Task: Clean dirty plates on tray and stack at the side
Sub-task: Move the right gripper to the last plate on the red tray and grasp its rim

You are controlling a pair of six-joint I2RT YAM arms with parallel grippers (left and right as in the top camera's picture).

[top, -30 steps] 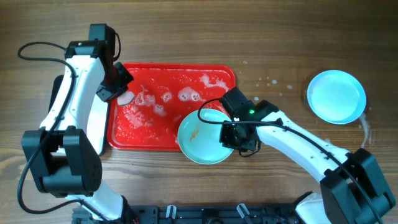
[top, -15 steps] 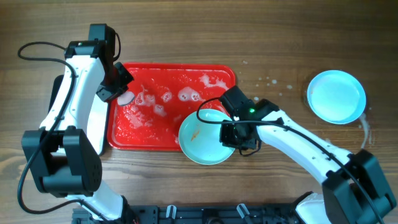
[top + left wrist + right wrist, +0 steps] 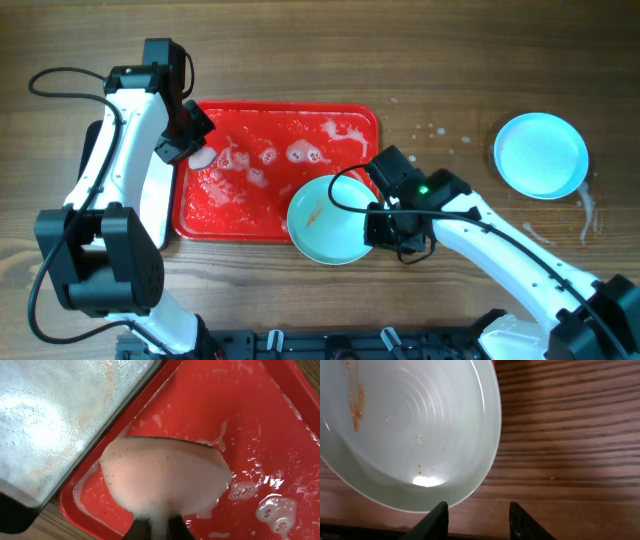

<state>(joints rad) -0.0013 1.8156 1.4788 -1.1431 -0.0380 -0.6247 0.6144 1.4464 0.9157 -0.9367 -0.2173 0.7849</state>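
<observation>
The red tray [image 3: 230, 225] lies left of centre, wet with foam patches. A pale blue plate [image 3: 325, 222] with an orange smear rests at the tray's lower right corner, partly over the table; it also shows in the right wrist view [image 3: 410, 435]. My right gripper [image 3: 393, 228] is open and empty just right of the plate's rim [image 3: 477, 517]. Another pale blue plate [image 3: 541, 154] lies at the far right; whether a third lies under it I cannot tell. My left gripper [image 3: 190, 140] is shut on a foamy sponge [image 3: 165, 475] over the tray's left edge [image 3: 157, 531].
A silvery metal tray with a black rim [image 3: 50, 420] sits just left of the red tray, under my left arm. Water drops and streaks mark the wood around the far right plate [image 3: 588, 210].
My right gripper has let go of the smeared plate's rim and drawn back to the right. The plate stays at the tray corner. The left arm has not moved.
</observation>
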